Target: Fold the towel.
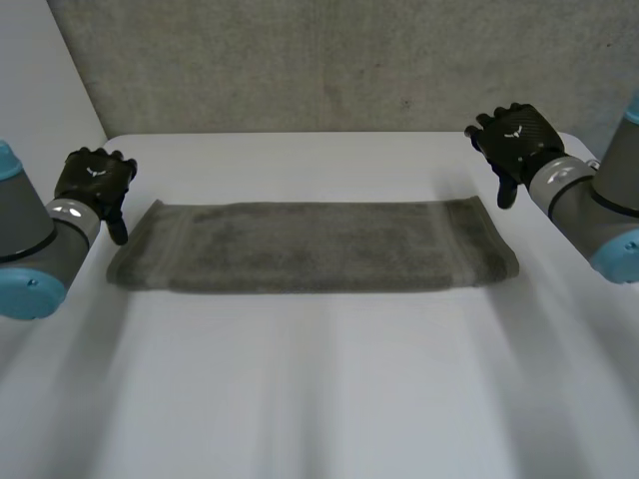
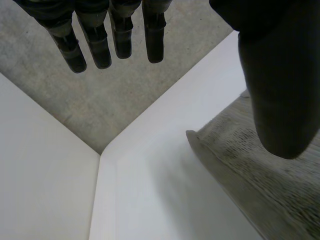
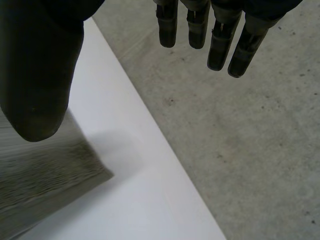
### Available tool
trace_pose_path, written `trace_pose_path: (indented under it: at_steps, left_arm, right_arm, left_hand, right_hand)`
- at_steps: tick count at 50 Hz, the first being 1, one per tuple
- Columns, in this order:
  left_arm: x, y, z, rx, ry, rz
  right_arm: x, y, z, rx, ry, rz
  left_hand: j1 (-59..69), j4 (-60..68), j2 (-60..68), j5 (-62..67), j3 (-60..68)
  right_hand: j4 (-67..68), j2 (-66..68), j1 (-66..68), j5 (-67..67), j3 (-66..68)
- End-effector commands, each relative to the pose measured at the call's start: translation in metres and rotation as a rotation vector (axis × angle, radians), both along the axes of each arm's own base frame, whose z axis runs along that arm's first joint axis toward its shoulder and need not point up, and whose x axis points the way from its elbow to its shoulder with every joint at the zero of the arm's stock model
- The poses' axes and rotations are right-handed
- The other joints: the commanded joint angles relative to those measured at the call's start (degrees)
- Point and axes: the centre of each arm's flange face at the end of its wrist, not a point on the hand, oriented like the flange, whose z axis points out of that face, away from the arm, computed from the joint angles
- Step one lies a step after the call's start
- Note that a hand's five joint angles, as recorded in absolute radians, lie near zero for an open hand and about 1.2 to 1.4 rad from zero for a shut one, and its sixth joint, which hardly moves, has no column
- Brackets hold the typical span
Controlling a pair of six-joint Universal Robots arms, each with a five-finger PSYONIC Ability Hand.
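Observation:
A grey-green towel (image 1: 310,246) lies folded into a long strip across the white table (image 1: 319,389), flat and untouched. My left hand (image 1: 92,185) hovers just off the towel's left end, fingers straight and empty. In the left wrist view the fingers (image 2: 100,42) and thumb (image 2: 280,85) are spread apart above the towel's corner (image 2: 250,165). My right hand (image 1: 514,145) hangs beyond the towel's right far corner, open too. Its fingers (image 3: 220,40) and thumb (image 3: 37,75) stand spread in the right wrist view, with the towel's corner (image 3: 50,175) under the thumb.
A grey concrete floor (image 1: 329,60) lies beyond the table's far edge (image 1: 329,134). A white wall (image 2: 40,175) meets the table at its left side. Bare tabletop stretches in front of the towel.

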Motion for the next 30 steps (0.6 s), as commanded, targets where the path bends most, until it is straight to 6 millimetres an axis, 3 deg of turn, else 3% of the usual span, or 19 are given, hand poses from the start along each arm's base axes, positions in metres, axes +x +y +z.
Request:
trace_pose_path:
  at_steps: [1, 6, 9, 11, 14, 23, 25, 26, 27, 28, 30]
  left_arm:
    - [0.003, 0.024, 0.006, 0.02, 0.03, 0.004]
    - [-0.001, 0.045, 0.004, 0.038, 0.133, 0.003]
    - [-0.001, 0.048, 0.002, 0.037, 0.153, 0.004]
    - [-0.003, 0.052, 0.0, 0.019, 0.183, -0.003]
    - [-0.005, 0.055, -0.005, 0.003, 0.188, -0.01]
    - [-0.006, 0.056, -0.011, -0.032, 0.194, -0.017]
    - [-0.006, 0.056, -0.011, -0.032, 0.194, -0.017]
    - [-0.006, 0.056, -0.011, -0.032, 0.194, -0.017]
    - [-0.006, 0.056, -0.011, -0.034, 0.194, -0.018]
    - [-0.006, 0.056, -0.011, -0.034, 0.194, -0.018]
    - [-0.006, 0.056, -0.011, -0.032, 0.194, -0.018]
  right_arm:
    - [-0.009, 0.032, -0.01, 0.087, 0.02, 0.004]
    - [-0.013, 0.05, -0.042, 0.198, 0.051, 0.008]
    - [-0.015, 0.051, -0.05, 0.218, 0.055, 0.006]
    - [-0.023, 0.047, -0.07, 0.268, 0.059, -0.014]
    - [-0.028, 0.041, -0.082, 0.279, 0.058, -0.02]
    - [-0.027, 0.028, -0.098, 0.205, 0.045, -0.02]
    - [-0.027, 0.024, -0.102, 0.189, 0.041, -0.021]
    - [-0.027, 0.024, -0.102, 0.189, 0.041, -0.021]
    - [-0.026, 0.023, -0.104, 0.189, 0.041, -0.021]
    - [-0.026, 0.023, -0.104, 0.189, 0.041, -0.021]
    - [-0.026, 0.021, -0.104, 0.186, 0.04, -0.021]
  left_hand:
    - [-3.9, -3.7, -3.2, -2.8, -3.3]
    - [-3.9, -3.7, -3.2, -2.8, -3.3]
    - [-4.1, -3.9, -3.4, -3.0, -3.5]
    - [-4.1, -3.9, -3.4, -3.0, -3.5]
    - [-4.1, -3.9, -3.4, -3.0, -3.5]
    - [-3.9, -3.7, -3.2, -2.8, -3.3]
    - [-3.9, -3.7, -3.2, -2.8, -3.3]
    - [-3.9, -3.7, -3.2, -2.8, -3.3]
    - [-3.9, -3.7, -3.2, -2.8, -3.3]
    - [-3.9, -3.7, -3.2, -2.8, -3.3]
    - [-4.1, -3.9, -3.4, -3.0, -3.5]
  right_hand:
    - [-4.3, -3.5, -3.0, -3.4, -3.8]
    - [-4.3, -3.5, -3.0, -3.4, -3.8]
    - [-4.3, -3.5, -3.0, -3.4, -3.8]
    - [0.1, 0.9, 1.4, 1.1, 0.6]
    - [2.5, 3.3, 3.8, 3.4, 3.0]
    - [18.1, 19.0, 19.4, 19.1, 18.7]
    - [32.2, 33.0, 33.5, 33.1, 32.7]
    - [32.3, 33.1, 33.6, 33.2, 32.8]
    - [42.7, 43.6, 44.1, 43.7, 43.3]
    - [42.9, 43.7, 44.2, 43.8, 43.4]
    - [60.9, 61.8, 62.3, 61.9, 61.5]
